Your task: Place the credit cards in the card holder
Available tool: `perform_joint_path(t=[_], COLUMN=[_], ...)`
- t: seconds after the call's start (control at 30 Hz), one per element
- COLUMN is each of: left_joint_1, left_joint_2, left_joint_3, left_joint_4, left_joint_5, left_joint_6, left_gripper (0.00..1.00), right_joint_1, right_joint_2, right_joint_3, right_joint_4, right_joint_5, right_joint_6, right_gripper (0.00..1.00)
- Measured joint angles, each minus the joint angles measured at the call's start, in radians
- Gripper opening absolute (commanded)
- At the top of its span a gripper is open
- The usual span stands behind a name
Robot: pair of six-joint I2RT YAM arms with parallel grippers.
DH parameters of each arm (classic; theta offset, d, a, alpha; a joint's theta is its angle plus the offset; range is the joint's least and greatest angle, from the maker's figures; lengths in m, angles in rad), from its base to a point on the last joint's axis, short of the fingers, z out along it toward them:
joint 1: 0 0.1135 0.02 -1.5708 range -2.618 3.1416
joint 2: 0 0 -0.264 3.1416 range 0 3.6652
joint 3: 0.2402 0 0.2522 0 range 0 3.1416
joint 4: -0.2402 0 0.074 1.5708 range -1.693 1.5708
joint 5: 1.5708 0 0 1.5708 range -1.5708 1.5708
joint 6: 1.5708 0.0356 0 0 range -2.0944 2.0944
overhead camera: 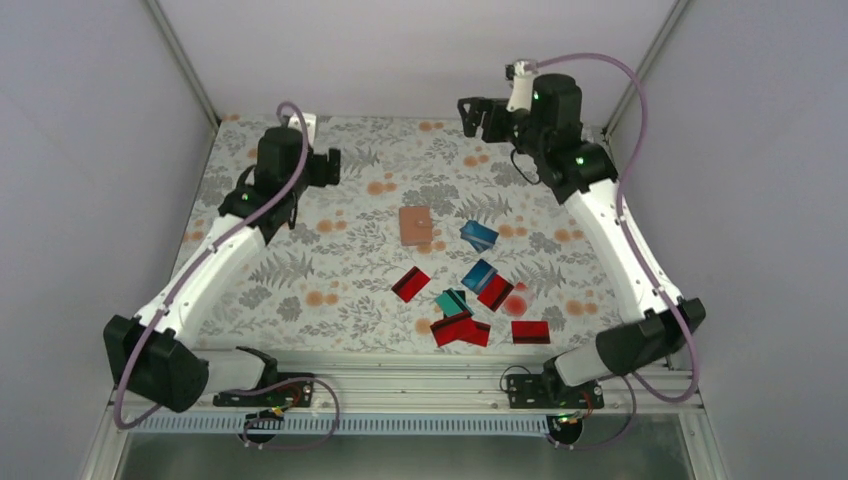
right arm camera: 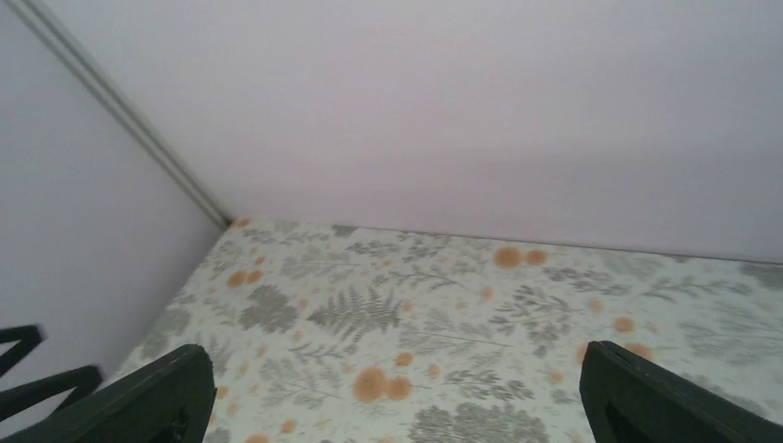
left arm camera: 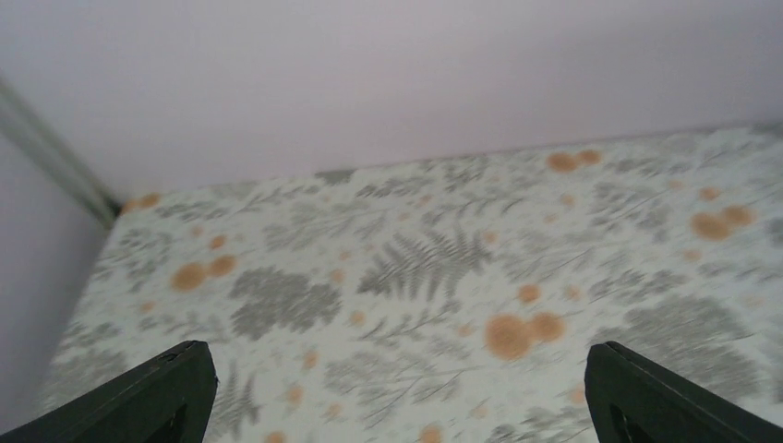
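Left pincer [left arm camera: 395, 369] and right pincer [right arm camera: 392, 369] are hanging wide, empty, over the far desk [overhead camera: 320, 270]. Credit cards [overhead camera: 478, 276] are lying scattered beside the card holder [overhead camera: 415, 226]; I'm fearing flat, overlapping ones slipping.

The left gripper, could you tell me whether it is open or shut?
Open. The left gripper has its fingers far apart at the wrist view's bottom corners, only floral tablecloth between them.
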Motion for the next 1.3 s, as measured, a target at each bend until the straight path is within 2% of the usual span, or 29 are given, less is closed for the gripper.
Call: perform_joint_path(t=[0.13, 0.37, 0.5, 0.63, 0.8, 1.0, 1.3], left_joint_1=[0.03, 0.183, 0.263, 0.315, 0.333, 0.338, 0.361], left_joint_2=[-0.087, -0.178, -0.163, -0.085, 0.079, 0.197, 0.211], left_joint_3=[-0.239, -0.652, -0.81, -0.899, -0.913, -0.895, -0.986], left_joint_4=[0.172, 0.475, 0.666, 0.841, 1.045, 1.209, 1.448], left_joint_5=[-0.058, 0.035, 0.119, 0.175, 0.199, 0.203, 0.214], left_joint_6=[0.092, 0.189, 0.202, 0.196, 0.198, 0.22, 0.224], left_gripper=[0.98, 0.95, 0.94, 0.94, 0.94, 0.98, 1.0], right_joint_1=[0.0, -0.034, -0.086, -0.155, -0.256, -0.372, -0.431], right_joint_2=[-0.095, -0.227, -0.269, -0.26, -0.133, -0.014, -0.014], right_joint_3=[-0.203, -0.824, -1.067, -1.246, -1.302, -1.274, -1.304], right_joint_4=[0.102, 0.376, 0.591, 0.84, 1.069, 1.18, 1.356], right_joint_5=[0.127, 0.314, 0.335, 0.29, 0.189, 0.038, -0.117], right_joint_6=[-0.034, -0.147, -0.226, -0.317, -0.39, -0.41, -0.369], right_gripper=[1.0, 1.0, 1.0, 1.0, 1.0, 1.0, 1.0])
